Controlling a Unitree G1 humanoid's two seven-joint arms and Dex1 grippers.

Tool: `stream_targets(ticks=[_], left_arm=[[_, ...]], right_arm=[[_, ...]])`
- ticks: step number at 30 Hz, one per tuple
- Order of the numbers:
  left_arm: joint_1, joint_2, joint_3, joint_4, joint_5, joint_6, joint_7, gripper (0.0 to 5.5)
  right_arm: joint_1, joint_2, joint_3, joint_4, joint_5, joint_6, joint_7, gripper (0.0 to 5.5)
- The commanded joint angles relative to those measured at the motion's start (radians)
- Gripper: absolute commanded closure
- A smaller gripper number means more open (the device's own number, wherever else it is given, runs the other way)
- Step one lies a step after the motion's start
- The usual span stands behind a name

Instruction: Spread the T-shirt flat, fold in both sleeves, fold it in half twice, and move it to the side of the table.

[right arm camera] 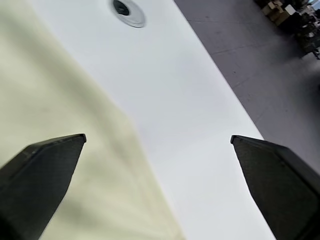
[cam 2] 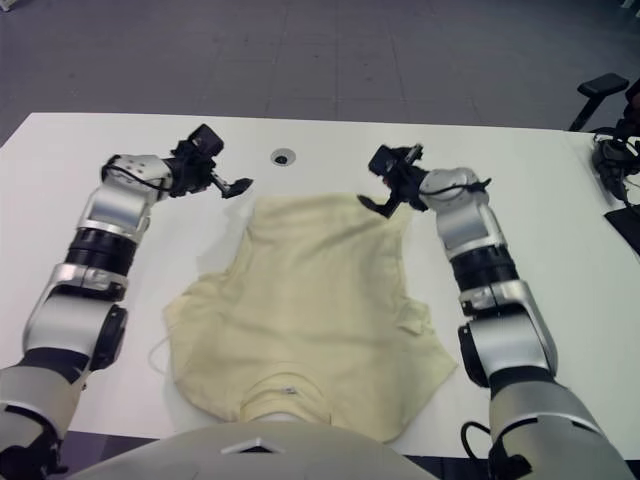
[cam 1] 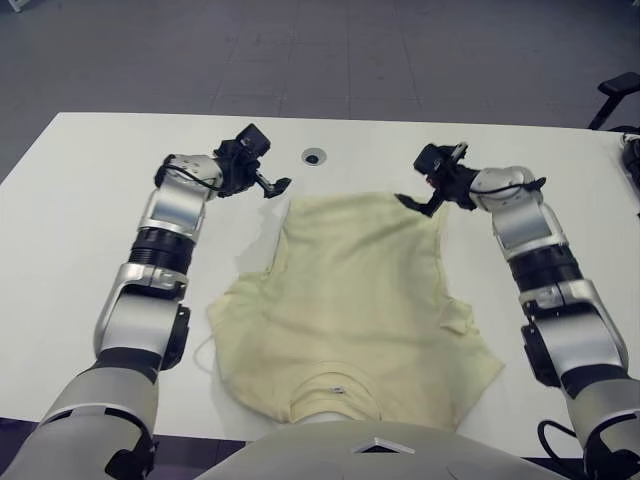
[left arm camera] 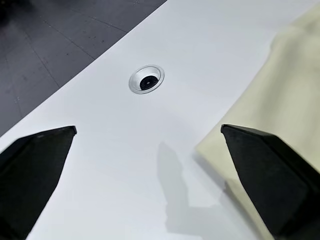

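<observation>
We see a pale yellow T-shirt [cam 1: 350, 300] lying mostly spread on a white table [cam 1: 100, 170], collar nearest the robot and hem toward the far edge. The left gripper [cam 1: 272, 186] sits just beside the hem's far left corner, its fingers spread wide over bare table. The right gripper [cam 1: 415, 203] is at the far right corner, also spread wide, one finger over cloth and one over table. A round cable grommet [cam 1: 314, 156] lies beyond the hem.
</observation>
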Motion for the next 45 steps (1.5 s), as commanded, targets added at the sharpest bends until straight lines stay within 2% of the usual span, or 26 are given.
stream_targets(ticks=[1, 8, 12, 14, 19, 23, 35, 45], left_arm=[[-0.090, -0.073, -0.026, 0.200, 0.032, -0.086, 0.021, 0.12], [-0.082, -0.093, -0.122, 0.387, 0.140, -0.156, -0.003, 0.12], [-0.085, -0.104, -0.114, 0.480, 0.163, -0.171, 0.127, 0.12], [-0.086, -0.110, -0.084, 0.509, 0.138, -0.175, 0.164, 0.12], [-0.086, -0.125, -0.025, 0.528, 0.070, -0.140, 0.030, 0.12], [-0.118, -0.124, 0.131, 0.565, -0.060, -0.003, 0.063, 0.12], [-0.126, -0.125, 0.275, 0.571, -0.154, 0.085, 0.086, 2.31], [-0.139, -0.129, 0.299, 0.562, -0.161, 0.073, 0.078, 4.13]], right_arm=[[0.158, -0.044, 0.038, -0.274, -0.003, 0.108, 0.054, 0.10], [0.189, -0.061, 0.023, -0.445, -0.005, 0.204, 0.045, 0.10], [0.172, -0.056, 0.024, -0.474, 0.000, 0.230, 0.035, 0.10], [0.171, -0.057, 0.027, -0.475, -0.001, 0.232, 0.028, 0.10], [0.183, -0.064, 0.025, -0.483, 0.003, 0.240, 0.021, 0.10], [0.181, -0.062, 0.020, -0.487, 0.006, 0.251, 0.013, 0.10], [0.180, -0.059, 0.022, -0.488, 0.016, 0.260, -0.005, 0.10], [0.185, -0.054, 0.027, -0.475, 0.017, 0.255, -0.018, 0.10]])
